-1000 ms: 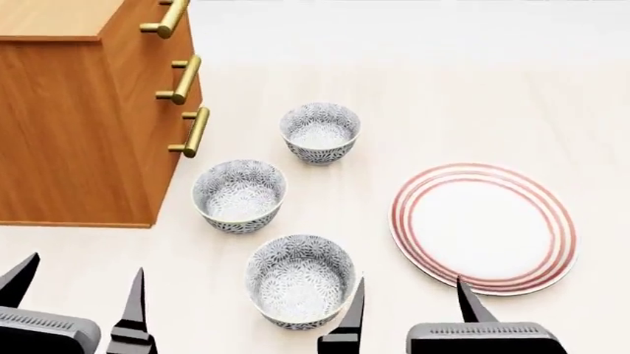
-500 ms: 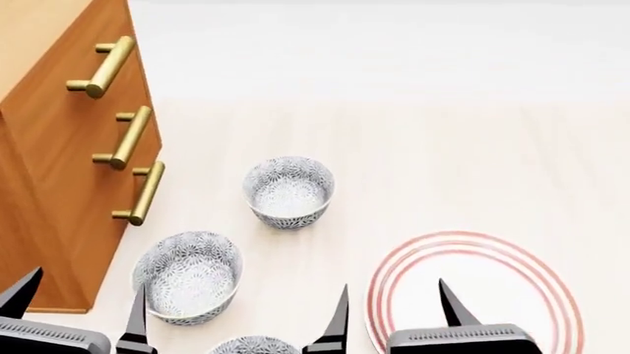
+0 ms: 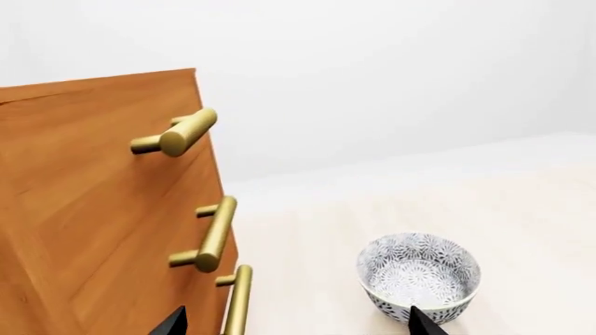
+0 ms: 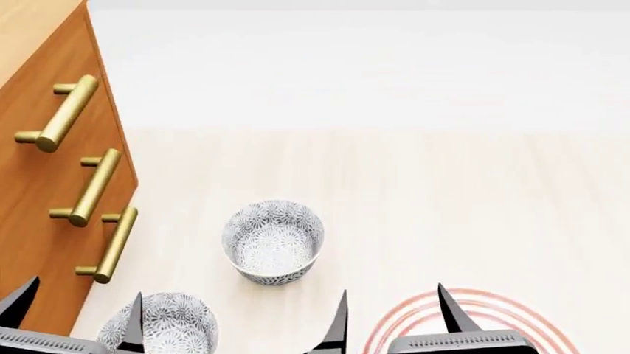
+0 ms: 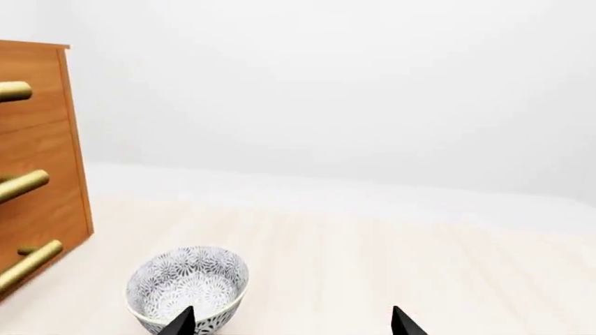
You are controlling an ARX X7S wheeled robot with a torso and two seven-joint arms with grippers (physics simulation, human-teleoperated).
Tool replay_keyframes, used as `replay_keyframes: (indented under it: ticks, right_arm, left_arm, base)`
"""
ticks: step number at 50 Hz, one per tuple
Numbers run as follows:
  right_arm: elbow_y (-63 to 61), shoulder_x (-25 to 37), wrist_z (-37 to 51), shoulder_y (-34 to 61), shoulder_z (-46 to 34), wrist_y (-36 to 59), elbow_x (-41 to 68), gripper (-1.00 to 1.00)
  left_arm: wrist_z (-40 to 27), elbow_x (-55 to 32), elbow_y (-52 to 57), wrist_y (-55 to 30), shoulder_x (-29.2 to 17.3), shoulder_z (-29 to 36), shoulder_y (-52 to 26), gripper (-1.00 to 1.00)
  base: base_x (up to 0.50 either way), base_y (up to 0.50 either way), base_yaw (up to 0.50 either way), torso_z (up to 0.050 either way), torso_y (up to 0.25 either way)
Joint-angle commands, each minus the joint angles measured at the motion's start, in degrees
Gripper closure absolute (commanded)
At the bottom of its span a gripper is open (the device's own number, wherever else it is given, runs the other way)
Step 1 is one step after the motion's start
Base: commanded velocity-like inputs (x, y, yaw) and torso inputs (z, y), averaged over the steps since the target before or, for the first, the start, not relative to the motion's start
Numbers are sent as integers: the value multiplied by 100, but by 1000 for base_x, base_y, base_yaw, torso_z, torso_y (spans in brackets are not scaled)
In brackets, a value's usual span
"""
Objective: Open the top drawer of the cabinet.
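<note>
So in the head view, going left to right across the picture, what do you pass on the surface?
Cabinet with its three brass handles, top drawer's handle uppermost → partly cropped bowl → whole patterned bowl → red-ringed plate, mostly behind the right claw.

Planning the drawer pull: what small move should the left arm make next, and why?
Probably raise the left gripper toward the top drawer's handle. Its fingers are spread and empty, low beside the cabinet, and all three drawers look closed.
</note>
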Motion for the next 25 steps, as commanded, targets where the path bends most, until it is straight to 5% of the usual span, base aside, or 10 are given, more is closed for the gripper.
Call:
replay_keyframes:
  ticks: [1, 9, 12, 14, 17, 25]
  right_arm:
    - [63, 6, 27, 9, -5, -14, 51, -100]
    - [-77, 4, 122, -8, -11, 172, 97, -100]
    - [-171, 37, 149, -30, -41, 207, 73, -100]
    - [-208, 49, 163, -55, -79, 211, 52, -100]
    - [-265, 70, 176, -101, -117, 204, 41, -100]
    - [-301, 113, 231, -144, -188, 153, -22, -100]
  left_arm:
    - [-51, -11, 39, -3, -56, -39, 77, -100]
    - [-51, 186, 77, -9, -210, 159, -4, -100]
    - [-964, 2412, -148, -212, -1051, 2012, -407, -100]
    - [-491, 4131, -584, -732, -1437, 3181, -858, -100]
    - [-177, 5300, -425, -724, -1660, 3387, -1060, -100]
    - [437, 5831, -181, -915, -2047, 3496, -1526, -100]
  base:
    - [500, -59, 0, 0, 0]
    - [125, -15, 0, 0, 0]
    - [0, 0, 0, 0, 0]
    - [0, 0, 0, 0, 0]
    - [0, 0, 0, 0, 0]
    - [0, 0, 0, 0, 0]
